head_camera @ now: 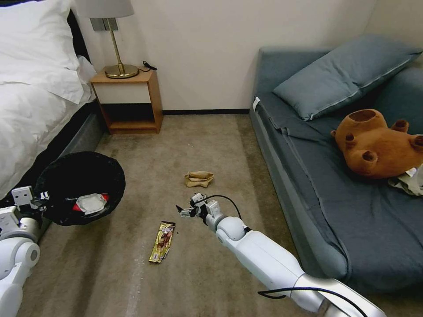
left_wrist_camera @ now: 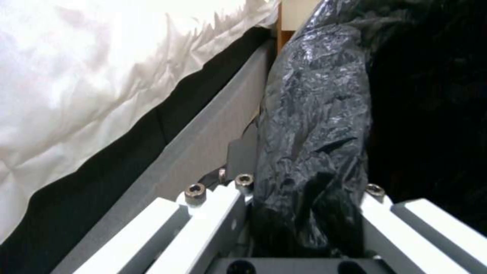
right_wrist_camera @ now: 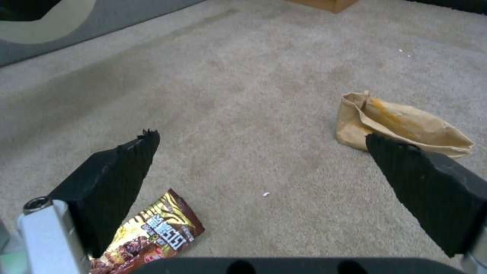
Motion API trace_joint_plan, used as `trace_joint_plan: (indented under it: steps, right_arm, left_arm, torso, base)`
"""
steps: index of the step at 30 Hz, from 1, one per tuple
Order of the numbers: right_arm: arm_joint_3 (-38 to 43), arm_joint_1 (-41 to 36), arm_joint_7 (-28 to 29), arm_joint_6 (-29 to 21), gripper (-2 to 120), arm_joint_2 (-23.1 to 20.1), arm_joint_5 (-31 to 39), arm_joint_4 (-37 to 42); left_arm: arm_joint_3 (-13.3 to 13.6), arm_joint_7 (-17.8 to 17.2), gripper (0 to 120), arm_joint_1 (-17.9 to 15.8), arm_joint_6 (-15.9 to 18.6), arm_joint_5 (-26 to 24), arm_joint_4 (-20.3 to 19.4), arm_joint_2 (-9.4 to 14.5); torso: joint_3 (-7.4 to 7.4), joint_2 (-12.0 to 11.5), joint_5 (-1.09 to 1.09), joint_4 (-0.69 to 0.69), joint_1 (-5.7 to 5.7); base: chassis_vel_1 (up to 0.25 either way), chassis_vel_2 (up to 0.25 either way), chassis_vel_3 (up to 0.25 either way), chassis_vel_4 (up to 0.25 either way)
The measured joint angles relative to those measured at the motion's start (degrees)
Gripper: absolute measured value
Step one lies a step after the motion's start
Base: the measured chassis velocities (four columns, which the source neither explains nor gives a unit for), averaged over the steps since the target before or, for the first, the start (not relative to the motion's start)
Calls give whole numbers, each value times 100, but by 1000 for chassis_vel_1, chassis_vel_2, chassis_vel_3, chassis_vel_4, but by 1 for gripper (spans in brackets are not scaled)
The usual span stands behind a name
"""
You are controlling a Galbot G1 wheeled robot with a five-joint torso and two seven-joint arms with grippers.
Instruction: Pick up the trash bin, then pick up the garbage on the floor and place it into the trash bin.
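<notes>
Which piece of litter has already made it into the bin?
The red-and-white snack packet: it lies inside the black-lined trash bin. The gold-brown candy wrapper and the tan paper bag lie on the carpet.

Litter on either side of the parted jaws, bin gripped at the bedside

The right gripper (right_wrist_camera: 258,152) hangs over the carpet (head_camera: 198,145) with its jaws apart — the candy wrapper (right_wrist_camera: 152,236) lies on the floor beside and partly under one finger, the paper bag (right_wrist_camera: 401,125) on the floor just beyond the other, and bare carpet lies between the two. Well to the robot's left, the left gripper (left_wrist_camera: 304,213) has the trash bin (head_camera: 81,187) rim and its liner (left_wrist_camera: 314,125) between its jaws; a snack packet (head_camera: 91,203) lies in the bin, and the bed (head_camera: 35,88) runs close along the outer side of those jaws.
</notes>
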Motion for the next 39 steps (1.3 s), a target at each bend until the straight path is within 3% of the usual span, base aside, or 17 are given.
trace_joint_plan:
  steps: [39]
  right_arm:
    - [167,-196,-98,104,100,-31,-227,-56]
  left_arm:
    - [-125,27,3,124,-44,-2,51,19]
  torso:
    - [0,-1,-1,0,0]
  base:
    - [-32,38,37,-36]
